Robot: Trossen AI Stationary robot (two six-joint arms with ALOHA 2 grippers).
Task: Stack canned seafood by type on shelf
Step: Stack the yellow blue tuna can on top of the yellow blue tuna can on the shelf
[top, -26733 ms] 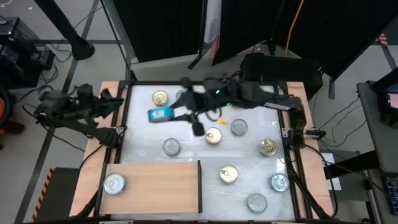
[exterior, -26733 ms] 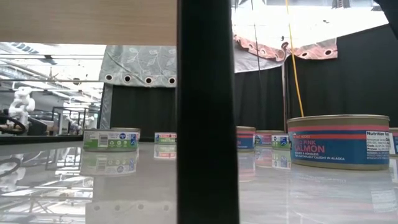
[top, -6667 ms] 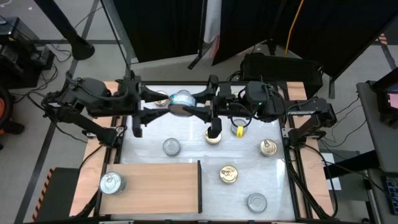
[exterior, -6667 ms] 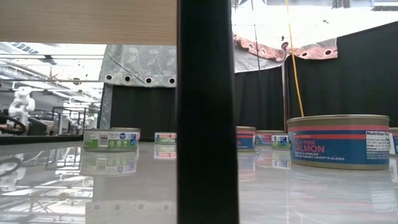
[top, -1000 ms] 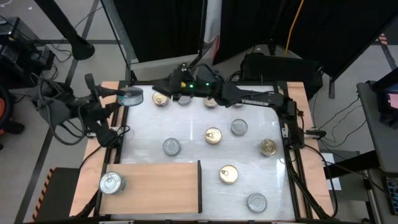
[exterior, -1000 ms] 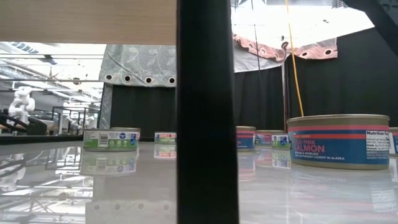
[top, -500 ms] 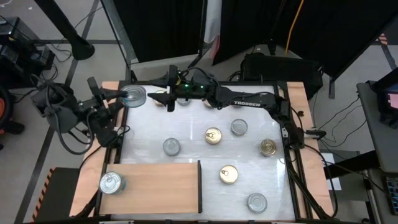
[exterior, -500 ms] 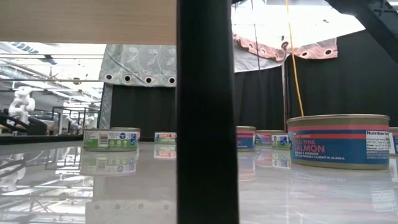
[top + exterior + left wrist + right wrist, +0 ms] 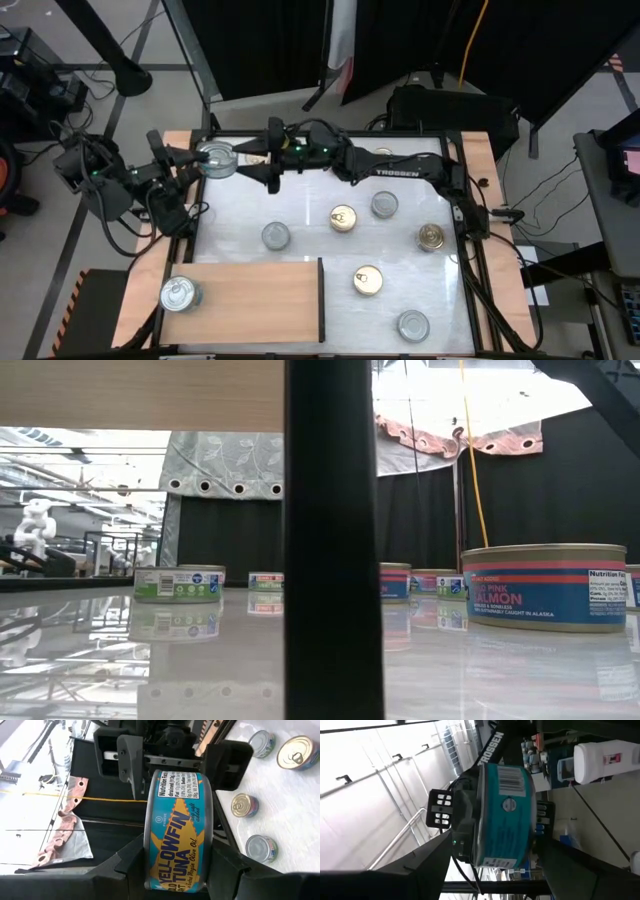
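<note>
My left gripper (image 9: 204, 161) is shut on a flat round tin (image 9: 218, 159) with a teal "Yellowfin Tuna" label (image 9: 177, 827), held in the air over the table's far left corner. My right gripper (image 9: 247, 161) reaches in from the right, open. Its fingers (image 9: 129, 764) stand on either side of the tin's far part with a gap on each side (image 9: 506, 810). Several more tins, with gold or silver lids, stand on the white table, such as a gold one (image 9: 342, 217). One silver tin (image 9: 180, 294) stands on the left end of the wooden shelf (image 9: 262, 298). My left gripper pinches the tuna tin between its two fingers, one on each flat end (image 9: 149, 854). The labelled side wall faces the wrist camera. The fingers come roughly level from the table's left. The tin is lifted clear of the table.
Loose tins stand at mid-table (image 9: 273, 235), (image 9: 384, 205), right (image 9: 432, 237) and near right (image 9: 413, 324). The right arm (image 9: 385, 168) spans the far edge above the table. In the low view a dark post (image 9: 333, 540) blocks the middle and a salmon tin (image 9: 545, 587) stands close by.
My right gripper has moved toward the table's left edge, up to the held tin, and has rolled about its own axis. Its fingers now flank the tin, their gap wider. My left gripper now holds the tin and has turned a long way.
</note>
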